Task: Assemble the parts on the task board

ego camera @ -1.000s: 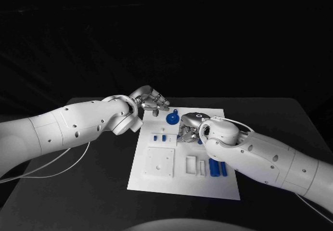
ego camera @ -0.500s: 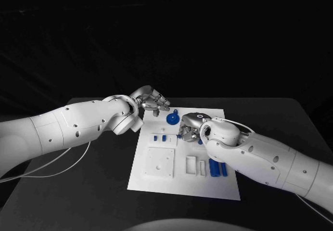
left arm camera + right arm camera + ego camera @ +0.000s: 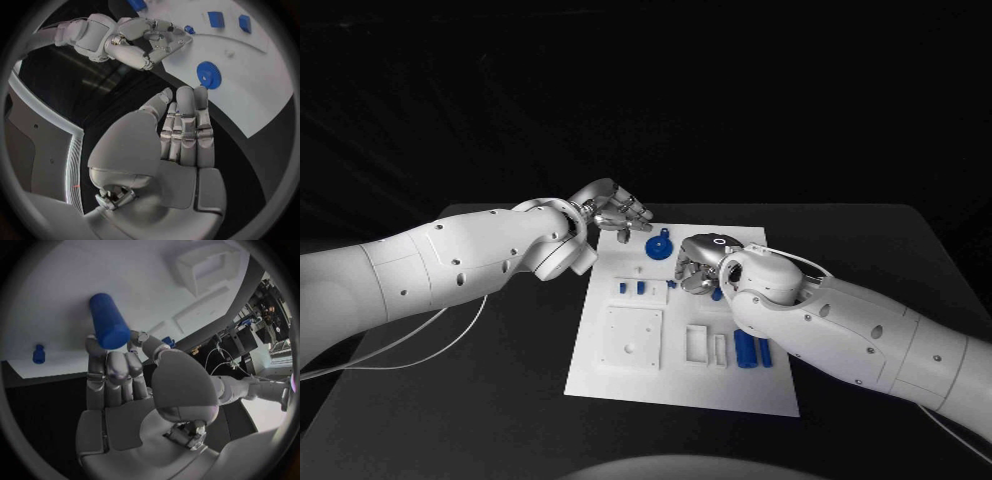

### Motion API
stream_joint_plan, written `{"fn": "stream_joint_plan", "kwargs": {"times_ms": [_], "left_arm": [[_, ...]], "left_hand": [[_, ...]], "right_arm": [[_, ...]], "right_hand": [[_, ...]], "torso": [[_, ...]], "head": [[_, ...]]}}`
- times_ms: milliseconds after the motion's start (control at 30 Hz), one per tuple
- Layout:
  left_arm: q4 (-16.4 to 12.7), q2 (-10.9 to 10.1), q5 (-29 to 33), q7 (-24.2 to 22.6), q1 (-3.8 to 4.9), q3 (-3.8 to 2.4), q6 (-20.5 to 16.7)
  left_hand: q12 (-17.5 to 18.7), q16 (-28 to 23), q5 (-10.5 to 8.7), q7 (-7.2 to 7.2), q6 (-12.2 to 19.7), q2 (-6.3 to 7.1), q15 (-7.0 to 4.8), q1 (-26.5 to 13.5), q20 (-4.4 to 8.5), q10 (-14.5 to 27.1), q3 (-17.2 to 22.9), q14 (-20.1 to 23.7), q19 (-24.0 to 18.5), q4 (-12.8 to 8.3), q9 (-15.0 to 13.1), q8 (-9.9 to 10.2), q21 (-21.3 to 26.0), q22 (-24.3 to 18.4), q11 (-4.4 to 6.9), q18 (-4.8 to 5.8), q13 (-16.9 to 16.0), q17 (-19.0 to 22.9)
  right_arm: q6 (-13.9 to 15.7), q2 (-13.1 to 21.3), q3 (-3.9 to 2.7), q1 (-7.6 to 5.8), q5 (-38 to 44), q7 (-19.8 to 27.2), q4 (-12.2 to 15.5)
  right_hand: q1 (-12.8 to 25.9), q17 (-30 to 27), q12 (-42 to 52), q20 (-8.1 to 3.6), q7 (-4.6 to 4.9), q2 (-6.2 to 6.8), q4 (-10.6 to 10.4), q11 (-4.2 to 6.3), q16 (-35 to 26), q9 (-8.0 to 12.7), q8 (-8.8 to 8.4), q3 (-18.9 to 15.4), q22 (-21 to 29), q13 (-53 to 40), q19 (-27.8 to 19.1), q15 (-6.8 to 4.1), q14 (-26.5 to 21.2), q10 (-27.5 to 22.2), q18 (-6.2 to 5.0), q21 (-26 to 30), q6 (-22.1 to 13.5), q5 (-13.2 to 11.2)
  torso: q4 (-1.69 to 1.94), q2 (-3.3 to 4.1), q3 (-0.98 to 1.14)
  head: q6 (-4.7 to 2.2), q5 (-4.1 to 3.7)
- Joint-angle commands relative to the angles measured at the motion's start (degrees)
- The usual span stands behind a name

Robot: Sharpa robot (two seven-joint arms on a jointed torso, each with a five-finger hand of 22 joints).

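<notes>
The white task board [image 3: 682, 385] lies in the middle of the table. My right hand [image 3: 697, 268] hovers over its far part, and the fingertips and thumb hold nothing. The right hand [image 3: 147, 40] is also in the left wrist view, fingers curled over the board [image 3: 262, 90]. My left hand [image 3: 610, 210] floats off the board's far left corner, and its fingers [image 3: 184, 125] are straight and hold nothing. A blue gear [image 3: 658, 247] lies between the hands. Two small blue pieces [image 3: 635, 288] and two blue cylinders [image 3: 753, 349] rest on the board.
A white square block [image 3: 633, 337] and white slotted holders [image 3: 705, 344] sit on the near half of the board. A small blue peg [image 3: 39, 354] stands near the board's edge. A white cable [image 3: 430, 345] trails across the black table on the left.
The right hand has edged slightly to the right over the board. The left hand has stayed put.
</notes>
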State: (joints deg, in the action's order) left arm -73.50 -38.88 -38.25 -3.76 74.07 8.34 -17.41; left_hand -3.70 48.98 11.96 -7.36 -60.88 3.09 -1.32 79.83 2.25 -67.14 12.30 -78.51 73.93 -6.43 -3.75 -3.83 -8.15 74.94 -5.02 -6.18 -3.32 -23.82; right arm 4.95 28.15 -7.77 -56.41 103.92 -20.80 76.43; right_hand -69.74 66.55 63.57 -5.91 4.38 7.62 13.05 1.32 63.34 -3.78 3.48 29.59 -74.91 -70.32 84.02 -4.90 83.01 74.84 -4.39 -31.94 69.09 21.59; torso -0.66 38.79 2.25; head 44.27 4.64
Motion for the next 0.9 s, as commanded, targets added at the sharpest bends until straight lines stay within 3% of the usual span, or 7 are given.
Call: {"fn": "stream_joint_plan", "kwargs": {"times_ms": [33,367,500,533,600,700,900], "left_arm": [[-0.15,0.04,0.36,0.01,0.09,-0.06,0.6],[-0.2,-0.14,0.36,0.16,0.09,-0.06,0.5],[-0.21,-0.19,0.36,0.22,0.09,-0.06,0.48],[-0.21,-0.19,0.36,0.22,0.09,-0.06,0.48],[-0.21,-0.19,0.35,0.24,0.09,-0.06,0.48],[-0.18,-0.13,0.35,0.3,0.09,-0.06,0.48],[-0.17,0.0,0.35,0.34,0.09,-0.06,0.48]], "left_hand": [[0.17,-0.24,0.27,-0.13,0.38,-0.03,0.17,0.2,0.03,0.33,0.16,-0.14,0.5,-0.11,0.08,0.19,0.29,0.92,0.14,0.11,-0.04,-0.07],[0.18,-0.25,0.34,-0.2,0.6,0.01,0.2,0.22,0.01,0.44,0.23,-0.04,0.46,-0.21,0.07,0.16,0.29,0.97,0.09,0.08,-0.04,-0.08],[0.18,-0.25,0.34,-0.2,0.6,0.01,0.2,0.22,0.01,0.44,0.23,-0.04,0.46,-0.21,0.07,0.16,0.29,0.97,0.09,0.08,-0.04,-0.08],[0.18,-0.25,0.34,-0.2,0.6,0.01,0.2,0.22,0.01,0.44,0.23,-0.04,0.46,-0.21,0.07,0.16,0.29,0.97,0.09,0.08,-0.04,-0.08],[0.18,-0.25,0.34,-0.2,0.6,0.01,0.2,0.22,0.01,0.44,0.23,-0.04,0.46,-0.21,0.07,0.16,0.29,0.97,0.09,0.08,-0.04,-0.08],[0.18,-0.25,0.34,-0.2,0.6,0.01,0.2,0.22,0.01,0.44,0.23,-0.04,0.46,-0.21,0.07,0.16,0.29,0.97,0.09,0.08,-0.04,-0.08],[0.18,-0.25,0.34,-0.2,0.6,0.01,0.2,0.22,0.01,0.44,0.23,-0.04,0.46,-0.21,0.07,0.16,0.29,0.97,0.09,0.08,-0.04,-0.08]], "right_arm": [[0.44,0.16,0.02,0.04,0.61,0.31,0.02],[-1.58,1.45,0.02,0.04,-1.29,0.62,1.88],[-1.63,1.6,0.03,0.04,-1.7,0.49,2.33],[-1.53,1.58,0.03,0.04,-1.75,0.42,2.38],[-1.39,1.5,0.03,0.04,-1.82,0.27,2.42],[-1.32,1.33,0.03,0.03,-1.87,0.06,2.28],[-0.8,0.87,0.04,0.03,-1.83,-0.08,1.86]], "right_hand": [[0.49,-0.1,-0.22,0.14,0.03,0.43,0.3,-0.02,-0.32,0.06,0.07,-0.11,-3.26,0.11,1.27,0.44,-0.18,-0.34,-0.06,-0.02,-0.67,0.49],[1.59,-0.26,-0.51,0.34,0.1,1.61,-1.23,-0.26,-0.57,0.08,0.08,-9.82,-2.97,0.48,1.06,0.6,-0.48,-0.88,-0.23,0.9,-2.74,5.44],[0.99,-0.18,-0.4,0.4,-0.01,0.98,-3.61,-0.41,-0.45,0.07,0.1,-16.8,-2.93,0.59,1.26,0.57,-0.48,-0.83,-0.21,1.24,-2.9,3.55],[0.68,-0.17,-0.33,0.39,-0.05,1.08,-4.44,-0.36,-0.42,0.07,0.07,-18.81,-2.94,0.6,1.36,0.66,-0.46,-0.74,-0.2,1.33,-2.96,0.81],[-0.31,-0.15,-0.22,0.4,-0.11,0.9,-5.59,-0.34,-0.39,0.04,0.08,-20.98,-2.96,0.6,1.47,0.65,-0.43,-0.64,-0.2,1.42,-2.71,-0.6],[-1.77,-0.11,-0.15,0.39,-0.21,1.01,-7.88,-0.33,-0.31,0.03,0.09,-22.71,-3.04,0.68,1.66,0.63,-0.39,-0.62,-0.12,1.63,-2.45,-1.26],[-2.1,-0.08,-0.11,0.32,-0.39,1.04,-9.14,-0.24,-0.27,0.01,0.1,-22.99,-3.08,0.7,1.75,0.56,-0.38,-0.61,-0.06,1.78,-1.88,-1.48]], "torso": [[0.01,-0.01,-0.02],[0.01,-0.02,-0.03],[-0.01,-0.01,-0.02],[0.01,-0.01,-0.01],[0.03,-0.01,0.0],[0.03,-0.01,-0.01],[0.03,0.0,-0.05]], "head": [[0.02,0.04],[0.12,0.15],[0.09,0.14],[0.1,0.12],[0.12,0.07],[0.14,0.06],[0.2,0.12]]}}
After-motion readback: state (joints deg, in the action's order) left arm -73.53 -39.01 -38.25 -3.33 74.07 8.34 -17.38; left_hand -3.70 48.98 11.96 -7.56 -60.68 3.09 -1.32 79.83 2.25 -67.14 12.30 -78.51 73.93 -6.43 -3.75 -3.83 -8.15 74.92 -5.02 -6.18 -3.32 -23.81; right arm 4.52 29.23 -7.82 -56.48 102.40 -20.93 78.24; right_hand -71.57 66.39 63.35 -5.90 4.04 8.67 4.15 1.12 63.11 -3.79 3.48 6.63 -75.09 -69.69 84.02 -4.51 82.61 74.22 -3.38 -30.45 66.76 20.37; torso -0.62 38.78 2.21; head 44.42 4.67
